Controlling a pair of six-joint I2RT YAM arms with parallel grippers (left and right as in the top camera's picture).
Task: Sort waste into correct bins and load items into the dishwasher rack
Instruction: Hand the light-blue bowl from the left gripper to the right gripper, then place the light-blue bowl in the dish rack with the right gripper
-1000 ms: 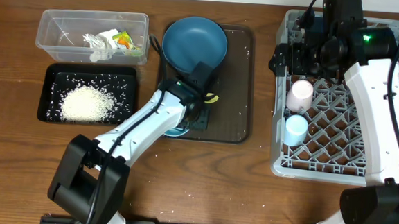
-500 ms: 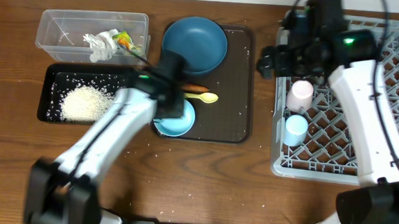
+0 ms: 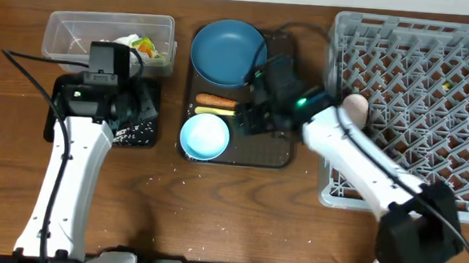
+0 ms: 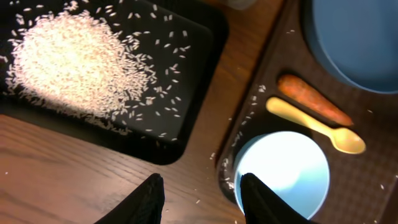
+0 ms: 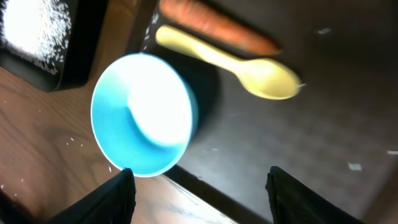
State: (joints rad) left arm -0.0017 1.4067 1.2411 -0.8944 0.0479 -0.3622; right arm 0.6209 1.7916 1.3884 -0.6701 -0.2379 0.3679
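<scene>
right wrist: the right claw [image 5: 200, 180], spread and empty, could tip the light blue bowl [image 5: 143, 115] if lowered off-centre.

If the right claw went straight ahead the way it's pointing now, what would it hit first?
The right gripper would probably meet the dark brown serving tray first, right beside the light blue bowl; depth is unclear.

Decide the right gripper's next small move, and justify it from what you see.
Probably lower the right gripper onto the light blue bowl: its open, empty jaws hover to the right of the rim, and the bowl sits on the brown tray.
</scene>
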